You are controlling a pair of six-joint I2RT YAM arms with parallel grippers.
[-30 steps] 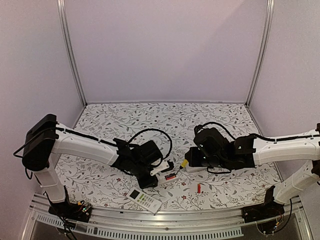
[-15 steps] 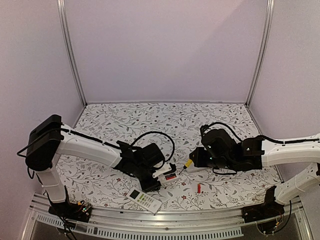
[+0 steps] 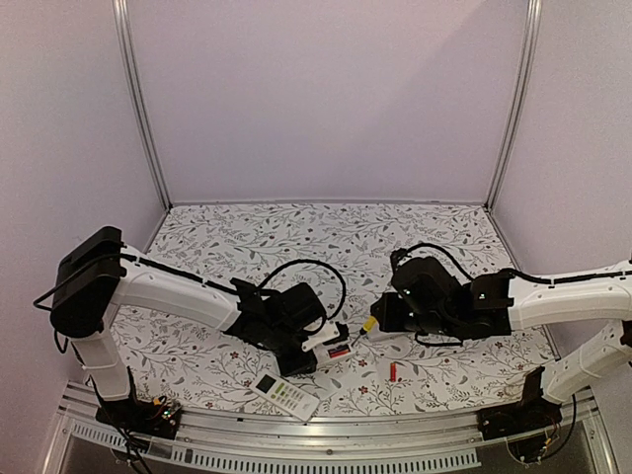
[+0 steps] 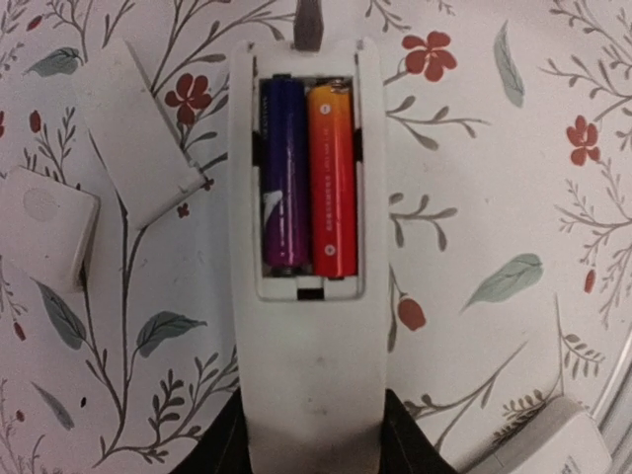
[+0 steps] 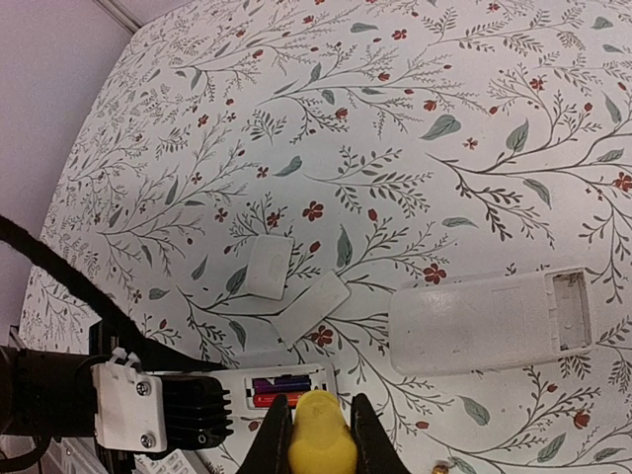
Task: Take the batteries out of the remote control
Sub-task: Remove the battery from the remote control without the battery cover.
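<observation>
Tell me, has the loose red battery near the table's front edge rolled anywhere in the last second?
No. The red battery lies where it was, at the same spot relative to the front rail.

Blue-purple battery (image 4: 283, 178) and red-orange battery (image 4: 333, 178) side by side, seated in open bay of white remote (image 4: 311, 395); red battery (image 3: 392, 371) lies loose near remote.

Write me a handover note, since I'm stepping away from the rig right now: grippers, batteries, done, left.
Left gripper: shut on the open remote, cover off.
Right gripper: shut on the screwdriver, tip at the compartment's far end.
Batteries: a blue battery and an orange battery sit in that compartment; a red battery lies loose on the table.
Done: the second remote lies on the table with its compartment empty.
Left: pry out both batteries.
</observation>
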